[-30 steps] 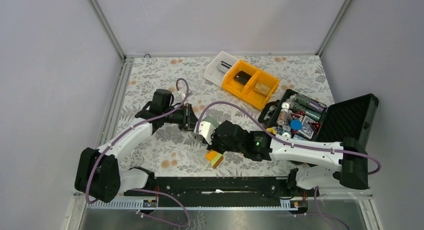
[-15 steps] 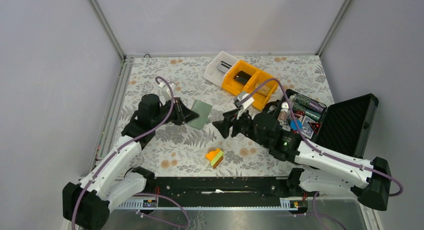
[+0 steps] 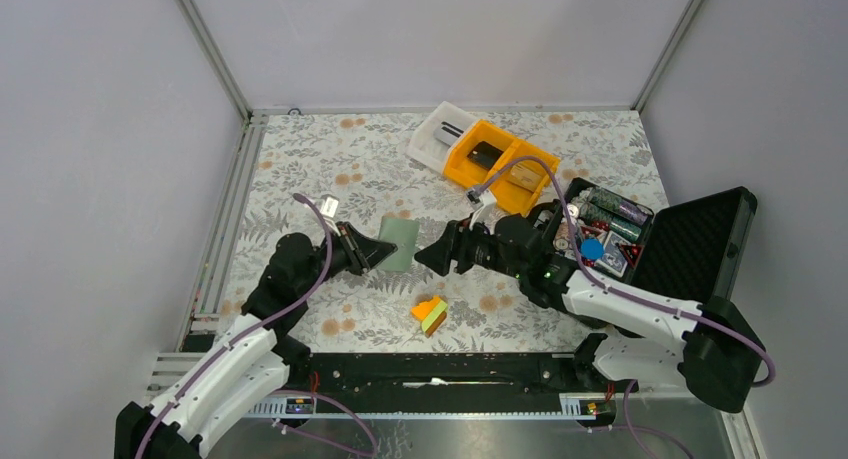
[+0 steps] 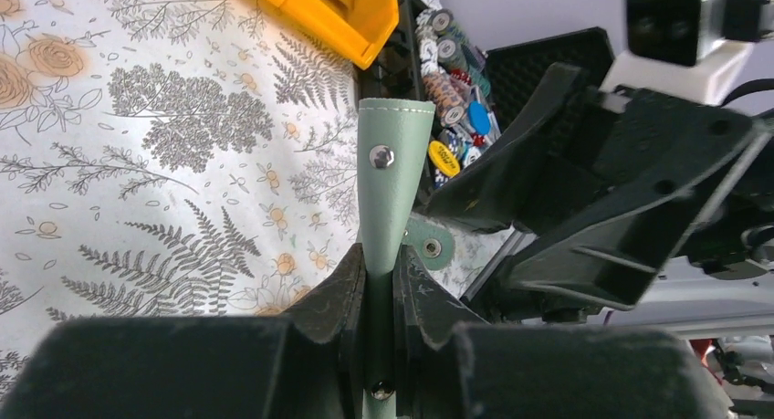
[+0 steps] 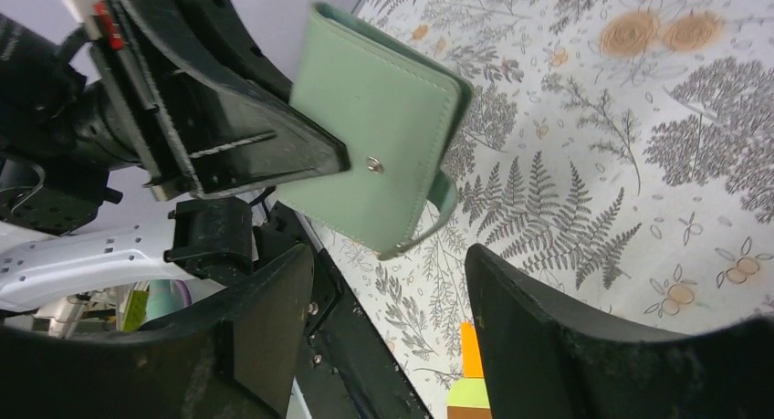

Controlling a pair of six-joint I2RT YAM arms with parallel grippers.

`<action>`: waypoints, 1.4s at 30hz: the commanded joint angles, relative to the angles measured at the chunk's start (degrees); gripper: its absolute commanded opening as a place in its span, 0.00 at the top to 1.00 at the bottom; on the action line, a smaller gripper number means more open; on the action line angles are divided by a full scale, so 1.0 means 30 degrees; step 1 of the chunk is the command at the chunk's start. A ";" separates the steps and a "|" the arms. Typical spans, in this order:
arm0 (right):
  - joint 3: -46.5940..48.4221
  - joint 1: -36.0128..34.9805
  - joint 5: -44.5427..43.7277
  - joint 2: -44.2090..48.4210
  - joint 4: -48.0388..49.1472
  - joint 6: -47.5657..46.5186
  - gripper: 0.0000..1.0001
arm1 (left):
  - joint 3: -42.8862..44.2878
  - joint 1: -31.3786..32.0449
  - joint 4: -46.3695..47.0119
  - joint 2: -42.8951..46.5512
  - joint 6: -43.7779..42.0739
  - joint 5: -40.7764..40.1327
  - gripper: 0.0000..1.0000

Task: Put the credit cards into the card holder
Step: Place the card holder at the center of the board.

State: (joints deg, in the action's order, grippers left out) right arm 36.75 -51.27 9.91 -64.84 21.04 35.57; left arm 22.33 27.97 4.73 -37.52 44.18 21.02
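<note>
The floral surface [image 3: 330, 179] carries all things but the card holder. The left gripper [image 3: 368, 247] is clamped on the folded card holder [image 3: 400, 241], which seems to be raised off the surface. Its long axis points at the right gripper [image 3: 440, 254], which stands wide and empty just in front of it. The cards lie beyond the right gripper, nearer to that arm. The yellow bin [image 3: 503, 166] has 2 compartments, with 1 black card [image 3: 487, 156] and 1 tan card [image 3: 522, 174]. The white tray [image 3: 428, 144] has 1 white card [image 3: 450, 131]. I think the holder must be opened first.

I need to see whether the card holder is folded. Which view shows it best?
Right wrist: the card holder shows its whole outer face, folded. The left wrist view sees it nearly edge-on; the top external view shows it small and far off.
</note>
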 commanded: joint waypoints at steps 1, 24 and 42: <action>-0.0001 0.0125 0.0683 -0.0580 0.1308 0.1507 0.32 | -0.0186 0.0082 0.2550 0.0800 0.0887 -0.0640 1.00; 0.0782 0.0365 -0.2420 -0.2721 0.1415 0.0255 1.00 | -0.1800 0.0065 0.5571 -0.1216 0.1517 -0.0218 1.00; 0.3219 0.2155 0.3531 -0.9878 0.0094 -0.1389 1.00 | 0.0818 0.0082 0.0733 -0.7817 -0.1933 -0.6656 0.16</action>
State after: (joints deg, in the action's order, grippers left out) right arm 42.94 -45.58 11.79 -92.23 20.47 32.80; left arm 19.59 28.08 7.81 -59.57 41.82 6.17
